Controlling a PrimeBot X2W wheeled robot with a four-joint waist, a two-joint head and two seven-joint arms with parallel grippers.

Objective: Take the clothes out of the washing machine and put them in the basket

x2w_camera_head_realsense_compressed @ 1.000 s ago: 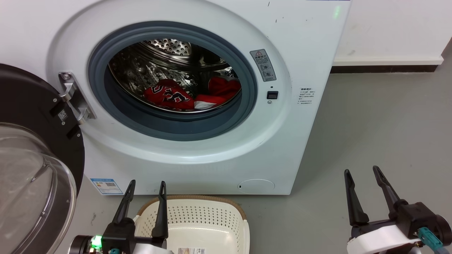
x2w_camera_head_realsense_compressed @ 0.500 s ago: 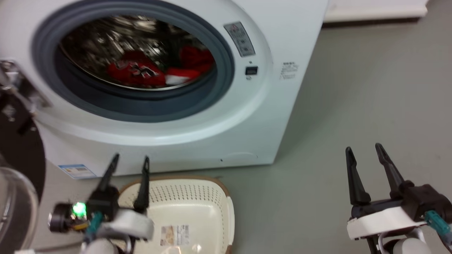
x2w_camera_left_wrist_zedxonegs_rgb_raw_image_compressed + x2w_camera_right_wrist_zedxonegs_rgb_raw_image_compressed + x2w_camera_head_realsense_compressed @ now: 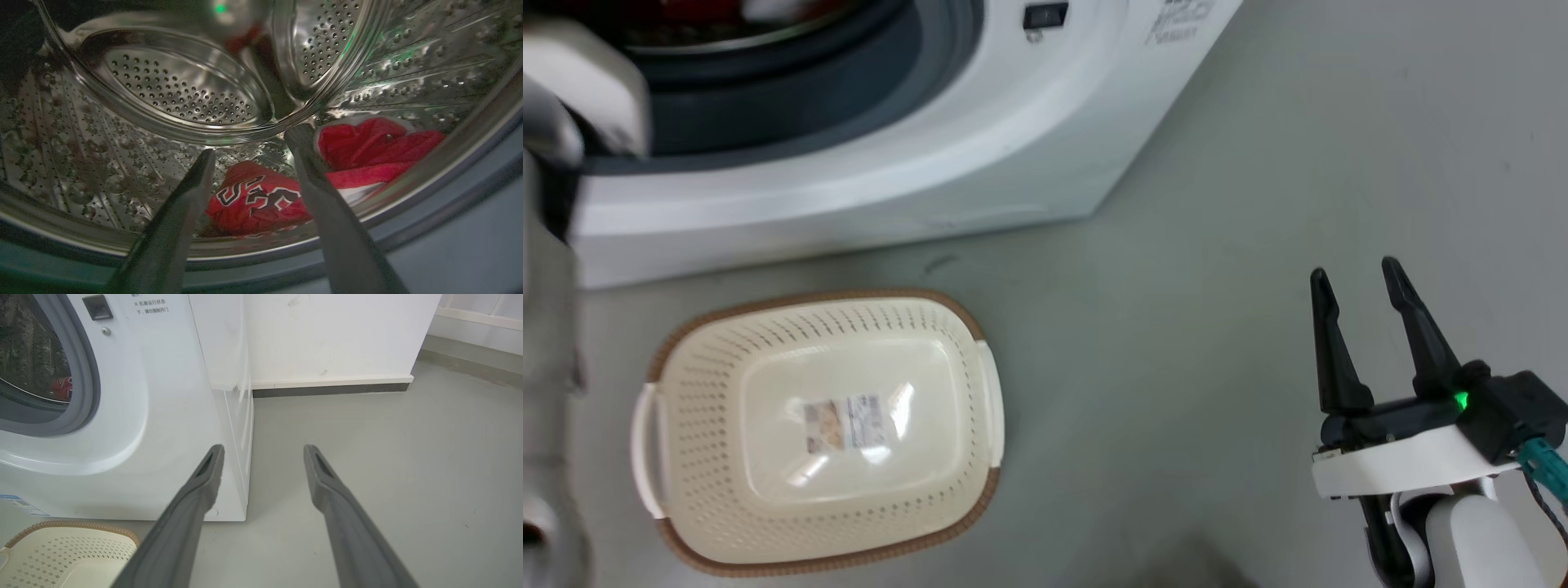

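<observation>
The washing machine [image 3: 866, 180] stands on the grey floor [image 3: 1217, 204]. Its porthole is uncovered, ringed by a grey seal [image 3: 866, 73].

Clothes: both red garments lie on the lowest part of the perforated steel drum [image 3: 184, 94], close to its front rim.
- The lettered garment [image 3: 253, 200] sits at the middle of the drum bottom, black-and-white lettering facing up.
- The second garment [image 3: 367, 147] lies just beside it, toward the right of the left wrist view, with white trim at its lower edge.

Left gripper [image 3: 252, 143]: reaches into the porthole. Its two fingers are spread apart and hold nothing. The lettered garment shows between them, farther in; contact with the fabric cannot be confirmed.

Right gripper [image 3: 1354, 273]: hangs above bare floor, well apart from the machine's right front corner. Its fingers are spread and hold nothing.

Basket [image 3: 968, 327]: stands on the floor near the machine's front lower edge, below the porthole, opening upward. A label [image 3: 843, 423] is stuck to its inner bottom. In the right wrist view, the brown rim shows at the lower left corner.
</observation>
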